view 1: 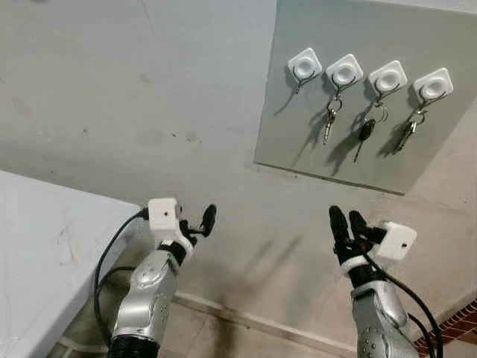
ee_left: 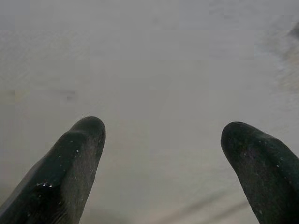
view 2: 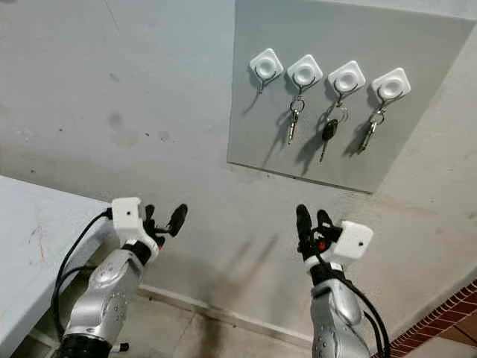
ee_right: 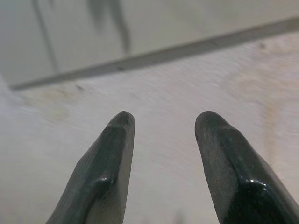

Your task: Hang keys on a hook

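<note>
Pale, scuffed wall (view 1: 149, 89) faces me, with a grey board (view 1: 358, 160) mounted on it. Across the board's upper part I see four white hooks in a row. From my left, the first hook (view 1: 304, 66) hangs bare. The second hook (view 1: 343, 72) carries a silver key (view 1: 329, 125), the third hook (view 1: 387, 77) a black-headed key (view 1: 365, 133), and the fourth hook (view 1: 433, 86) another silver key (view 1: 406, 135); each key dangles just below its hook against the board.

Both arms are raised well below the board. My left gripper (view 1: 200, 222) sits below and to the left of it, fingers (ee_left: 70, 163) spread wide with nothing between them. My right gripper (view 1: 347, 222) is under the board's lower edge, pointing level at the wall, its fingers (ee_right: 110, 158) parted narrowly and holding nothing. A white tabletop (view 1: 45, 246) lies far left of the board, beside the left arm.
</note>
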Robot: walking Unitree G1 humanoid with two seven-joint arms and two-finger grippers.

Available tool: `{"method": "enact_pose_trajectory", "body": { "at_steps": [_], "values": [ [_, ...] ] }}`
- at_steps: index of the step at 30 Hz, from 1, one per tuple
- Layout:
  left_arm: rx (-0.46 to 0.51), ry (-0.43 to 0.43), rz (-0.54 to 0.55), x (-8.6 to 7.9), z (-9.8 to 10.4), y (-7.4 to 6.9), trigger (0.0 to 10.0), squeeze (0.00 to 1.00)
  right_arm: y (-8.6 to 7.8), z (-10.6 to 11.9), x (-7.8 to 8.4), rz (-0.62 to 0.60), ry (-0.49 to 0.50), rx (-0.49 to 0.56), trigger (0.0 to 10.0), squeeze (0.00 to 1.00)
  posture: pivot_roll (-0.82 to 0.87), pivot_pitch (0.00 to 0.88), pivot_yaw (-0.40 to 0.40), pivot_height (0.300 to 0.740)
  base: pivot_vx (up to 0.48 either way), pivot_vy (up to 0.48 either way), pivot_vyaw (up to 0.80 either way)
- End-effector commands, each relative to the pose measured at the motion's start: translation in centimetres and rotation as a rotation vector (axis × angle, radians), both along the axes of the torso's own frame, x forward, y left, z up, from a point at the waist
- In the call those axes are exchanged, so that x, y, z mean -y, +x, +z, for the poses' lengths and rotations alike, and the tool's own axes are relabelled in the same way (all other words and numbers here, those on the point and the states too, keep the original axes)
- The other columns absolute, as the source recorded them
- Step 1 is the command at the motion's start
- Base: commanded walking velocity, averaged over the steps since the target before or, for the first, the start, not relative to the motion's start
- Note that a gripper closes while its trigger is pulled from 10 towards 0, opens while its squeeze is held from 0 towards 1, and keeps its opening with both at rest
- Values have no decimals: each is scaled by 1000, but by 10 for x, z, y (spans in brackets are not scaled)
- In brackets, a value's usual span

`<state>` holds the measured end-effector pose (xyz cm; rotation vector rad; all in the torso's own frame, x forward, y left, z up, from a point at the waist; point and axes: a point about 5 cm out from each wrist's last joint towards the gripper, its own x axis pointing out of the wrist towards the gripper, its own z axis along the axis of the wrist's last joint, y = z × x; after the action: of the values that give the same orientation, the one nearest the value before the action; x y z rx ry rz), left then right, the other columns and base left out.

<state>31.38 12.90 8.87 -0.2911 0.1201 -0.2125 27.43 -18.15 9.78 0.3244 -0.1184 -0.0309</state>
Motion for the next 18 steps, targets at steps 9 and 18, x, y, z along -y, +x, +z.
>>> {"method": "enact_pose_trajectory", "body": {
  "at_steps": [9,18],
  "values": [
    [6,-10,-32,1,-3,5,10000,0,-14,-14,16,-93,-92,-56,10000,0,-60,0,52,740,0,0,0],
    [55,24,-72,3,-1,9,10000,0,-21,-15,15,-120,-205,-55,10000,0,-85,0,61,740,0,0,0]
  ]
}}
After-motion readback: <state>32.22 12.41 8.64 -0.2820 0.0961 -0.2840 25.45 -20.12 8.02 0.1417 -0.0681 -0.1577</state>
